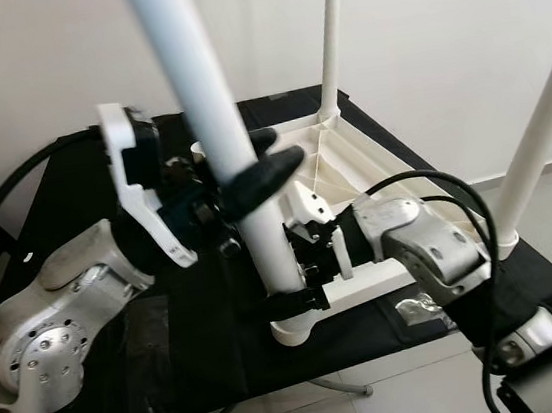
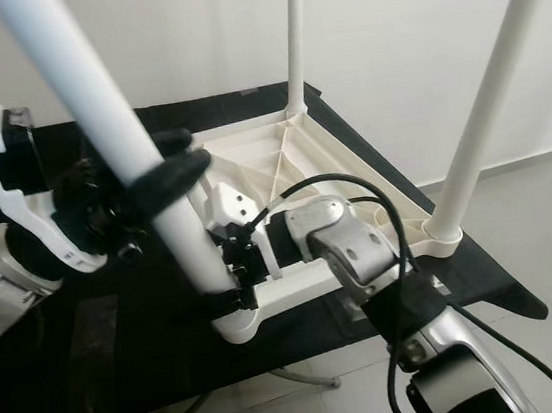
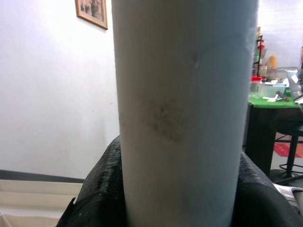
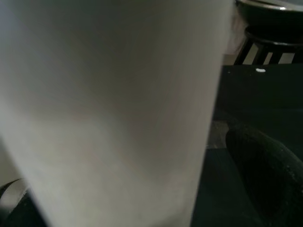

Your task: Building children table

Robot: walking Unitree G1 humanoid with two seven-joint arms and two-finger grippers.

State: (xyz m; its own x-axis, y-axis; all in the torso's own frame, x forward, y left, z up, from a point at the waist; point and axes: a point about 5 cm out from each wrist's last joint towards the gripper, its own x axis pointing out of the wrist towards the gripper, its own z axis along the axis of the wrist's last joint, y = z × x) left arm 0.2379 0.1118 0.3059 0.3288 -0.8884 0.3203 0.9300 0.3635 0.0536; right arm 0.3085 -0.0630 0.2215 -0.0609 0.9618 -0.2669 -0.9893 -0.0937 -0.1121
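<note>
Left eye view: left gripper [image 1: 252,174] clamps near table leg [image 1: 206,114] mid-shaft; right gripper [image 1: 299,269] is open around same leg low, by corner socket of upturned tabletop [image 1: 350,152] on black table [image 1: 212,345]

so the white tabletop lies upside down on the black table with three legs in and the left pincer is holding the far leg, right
Not quite. The left pincer is shut on the near leg, the one closest to the robot, not the far leg; the left eye view shows it. The tabletop does lie upside down on the black table.
</note>
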